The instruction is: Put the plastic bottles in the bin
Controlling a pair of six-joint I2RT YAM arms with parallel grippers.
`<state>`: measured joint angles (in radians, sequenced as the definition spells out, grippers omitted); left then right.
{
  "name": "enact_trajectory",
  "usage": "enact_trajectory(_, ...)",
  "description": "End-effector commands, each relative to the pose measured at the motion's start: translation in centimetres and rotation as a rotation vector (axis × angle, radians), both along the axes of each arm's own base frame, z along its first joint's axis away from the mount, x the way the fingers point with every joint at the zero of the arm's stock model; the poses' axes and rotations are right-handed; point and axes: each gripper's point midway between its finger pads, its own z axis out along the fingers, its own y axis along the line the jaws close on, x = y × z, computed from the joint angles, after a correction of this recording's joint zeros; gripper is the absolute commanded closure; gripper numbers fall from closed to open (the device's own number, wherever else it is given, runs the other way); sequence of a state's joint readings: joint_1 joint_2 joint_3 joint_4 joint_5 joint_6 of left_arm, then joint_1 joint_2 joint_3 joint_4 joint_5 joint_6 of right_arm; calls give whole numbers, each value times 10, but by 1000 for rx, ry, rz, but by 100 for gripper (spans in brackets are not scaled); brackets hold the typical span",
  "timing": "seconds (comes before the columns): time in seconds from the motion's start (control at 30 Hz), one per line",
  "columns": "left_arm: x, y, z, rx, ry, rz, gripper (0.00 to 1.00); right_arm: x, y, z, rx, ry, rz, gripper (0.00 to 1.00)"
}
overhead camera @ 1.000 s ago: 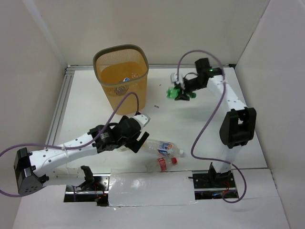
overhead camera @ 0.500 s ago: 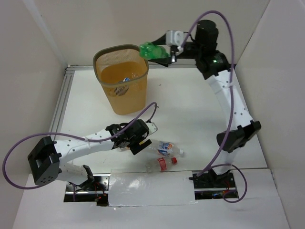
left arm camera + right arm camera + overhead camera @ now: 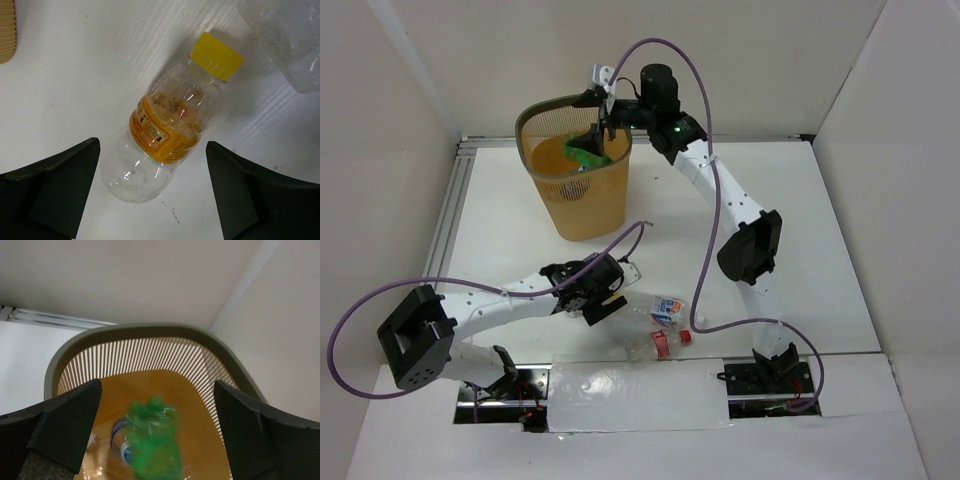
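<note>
The orange mesh bin stands at the back left. My right gripper is open above its mouth. A green bottle is loose below it inside the bin, and it shows blurred in the right wrist view between the open fingers. A blue-labelled bottle lies on the bin floor. My left gripper is open low over the table. In the left wrist view a clear bottle with a yellow cap and orange label lies between its open fingers, not gripped.
A clear blue-labelled bottle and a clear red-capped bottle lie on the table just right of the left gripper. Part of a clear bottle shows in the left wrist view. White walls close the left, back and right.
My right arm swung left from the back wall to over the bin, opened and let go of the green bottle, which is now inside. My left gripper shifted slightly over the yellow-capped bottle.
</note>
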<state>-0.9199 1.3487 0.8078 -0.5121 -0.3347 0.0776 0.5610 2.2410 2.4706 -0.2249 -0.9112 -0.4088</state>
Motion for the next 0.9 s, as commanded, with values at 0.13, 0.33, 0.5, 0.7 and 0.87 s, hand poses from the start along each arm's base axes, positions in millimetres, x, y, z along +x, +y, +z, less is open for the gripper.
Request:
enact_trajectory(0.13, 2, -7, -14, -7, 17, -41, 4, 2, -66, 90, 142, 7, -138, 0)
enact_trajectory(0.33, -2, -16, -32, 4, 85, -62, 27, 2, -156, 98, 117, 107, -254, 0)
enact_trajectory(0.5, -1, -19, -35, 22, 111, -42, 59, -7, -222, 50, -44, 188, -371, 0)
enact_trajectory(0.7, 4, -21, 20, -60, 32, 26, 68, -53, -285, -34, -163, 379, -378, 35)
enact_trajectory(0.87, 12, -41, 110, -274, -101, 24, 68, -104, -297, -140, -452, 360, -397, 91)
